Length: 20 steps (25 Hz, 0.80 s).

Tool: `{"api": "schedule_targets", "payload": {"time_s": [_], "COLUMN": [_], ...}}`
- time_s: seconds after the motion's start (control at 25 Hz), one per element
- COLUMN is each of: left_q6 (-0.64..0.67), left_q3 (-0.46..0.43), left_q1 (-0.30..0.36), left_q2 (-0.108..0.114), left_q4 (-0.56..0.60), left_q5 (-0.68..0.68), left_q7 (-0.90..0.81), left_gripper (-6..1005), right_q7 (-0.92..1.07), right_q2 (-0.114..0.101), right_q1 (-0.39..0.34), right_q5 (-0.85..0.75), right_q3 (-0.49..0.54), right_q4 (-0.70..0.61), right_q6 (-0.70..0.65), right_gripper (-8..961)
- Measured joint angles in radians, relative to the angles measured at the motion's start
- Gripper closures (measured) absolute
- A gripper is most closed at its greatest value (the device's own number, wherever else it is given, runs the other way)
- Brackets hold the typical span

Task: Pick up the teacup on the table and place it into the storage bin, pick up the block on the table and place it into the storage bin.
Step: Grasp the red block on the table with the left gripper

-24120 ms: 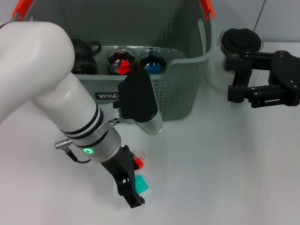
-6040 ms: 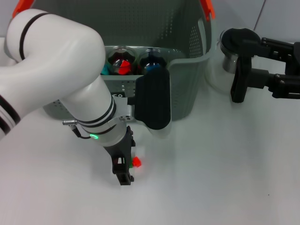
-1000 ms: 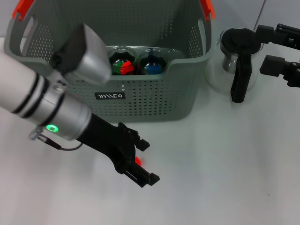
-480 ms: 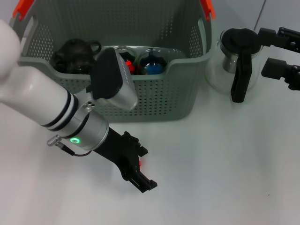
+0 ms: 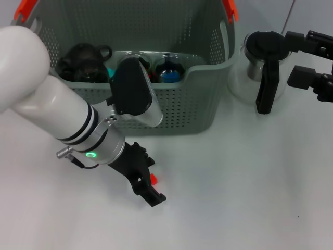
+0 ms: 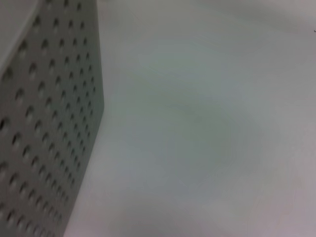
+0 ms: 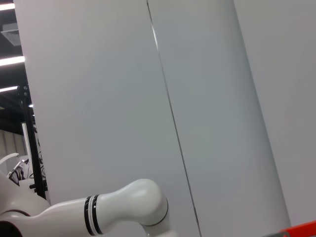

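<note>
Head view, storage bin: the storage bin stands at the back of the table; inside it are a dark teapot-like thing and two glass cups with coloured pieces in them.
Head view, block: a small red block lies on the table in front of the bin, not yet inside it.
Head view, left gripper: the left gripper is low over the table, its jaws fully open and the red block right beside them; they do not grip it.
Head view, right gripper: the right gripper hangs at the far right edge, next to the glass pitcher, jaws spread with nothing between them.
Left wrist view: only the perforated wall of the bin and bare table; neither block nor jaws show.
Right wrist view: a pale wall and part of the robot's white arm; of the task, only the bin's red handle at the bottom right corner.
Progress: no teacup stands on the table, so that half looks done; the block half is open, judged at the grasp, with lift and drop into the bin left.
</note>
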Motion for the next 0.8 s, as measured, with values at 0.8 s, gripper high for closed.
{"api": "schedule_targets", "payload": {"time_s": [0.8], "left_q6": [-0.002], "left_q3": [0.012], "left_q1": [-0.024], "left_q2": [0.003], "left_q4": [0.002], "left_q5": [0.028], "left_q7": [-0.055], "left_gripper": [218], "right_q7": [-0.01], "right_q2": [0.001], "right_q1": [-0.006], "right_q5": [-0.001], "right_q3": [0.021], "right_q4": [0.0], "right_q6": [-0.003], "right_gripper": [87]}}
